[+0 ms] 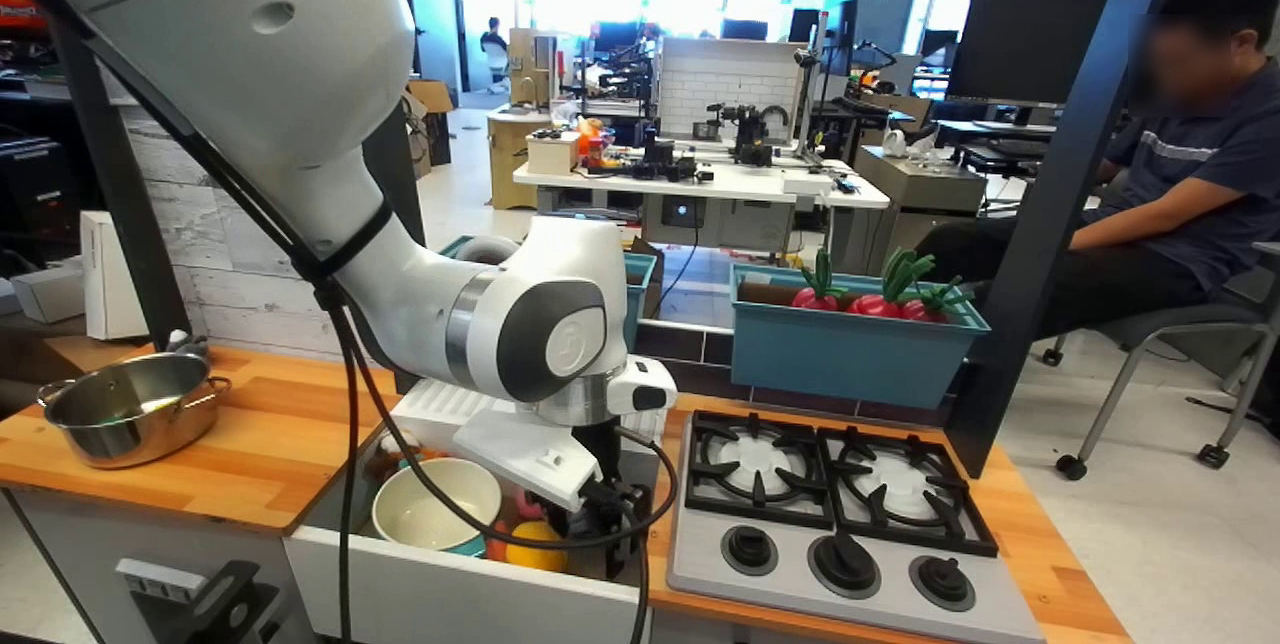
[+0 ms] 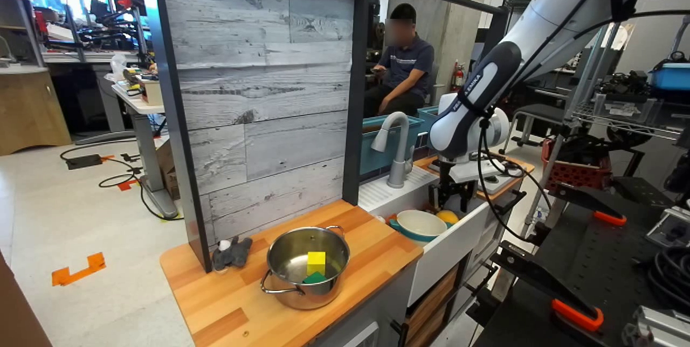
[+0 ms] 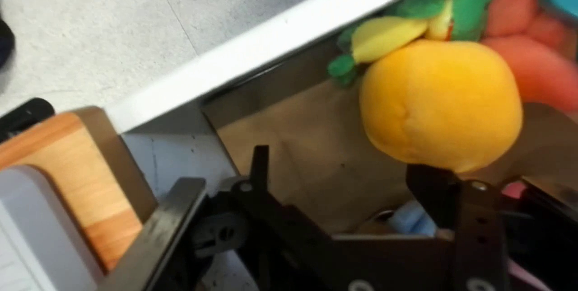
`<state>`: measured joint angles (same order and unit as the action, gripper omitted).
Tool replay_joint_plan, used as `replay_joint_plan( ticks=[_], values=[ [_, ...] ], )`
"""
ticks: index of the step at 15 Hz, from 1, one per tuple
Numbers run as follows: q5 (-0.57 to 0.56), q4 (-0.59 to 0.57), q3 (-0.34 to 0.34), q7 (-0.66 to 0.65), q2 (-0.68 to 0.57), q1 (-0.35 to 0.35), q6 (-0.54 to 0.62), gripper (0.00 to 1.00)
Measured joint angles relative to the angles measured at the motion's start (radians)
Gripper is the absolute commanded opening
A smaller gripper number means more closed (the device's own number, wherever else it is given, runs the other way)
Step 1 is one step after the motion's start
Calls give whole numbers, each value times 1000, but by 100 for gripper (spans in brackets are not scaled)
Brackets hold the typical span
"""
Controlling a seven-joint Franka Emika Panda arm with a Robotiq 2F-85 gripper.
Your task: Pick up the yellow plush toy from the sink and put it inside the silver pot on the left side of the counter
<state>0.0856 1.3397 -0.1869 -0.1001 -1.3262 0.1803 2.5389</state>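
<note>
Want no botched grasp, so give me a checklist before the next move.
1. End effector open: ok.
2. Yellow plush toy centred between the jaws: not ok, off to one side.
3. A jaw touching the toy: cannot tell.
4. Toy inside the sink: ok.
5. Silver pot upright on the counter: ok.
6. Pot empty: not ok, yellow block and green block inside.

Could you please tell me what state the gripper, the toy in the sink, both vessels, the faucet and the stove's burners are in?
Gripper: open, nothing held.
Yellow plush toy: ungripped, in the sink.
Silver pot: upright, uncovered, on the counter, with a yellow block and green block inside.
Teal-and-white bowl: uncovered, open side up.
Faucet: no water seen running.
Burners: no flame visible.
</note>
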Motion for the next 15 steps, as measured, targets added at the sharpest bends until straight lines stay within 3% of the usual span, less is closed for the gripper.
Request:
replay_joint_plan(
  ticks=[4,6,10,12,15],
  values=[
    [0,48,120,225,22,102,113,100],
    [-3,70,185,351,40,171,113,100],
    [-23,93,237,534,78,257,-74,100],
    [-27,85,233,582,91,266,-177,100],
    [-18,64,232,591,96,267,-224,100]
  ],
)
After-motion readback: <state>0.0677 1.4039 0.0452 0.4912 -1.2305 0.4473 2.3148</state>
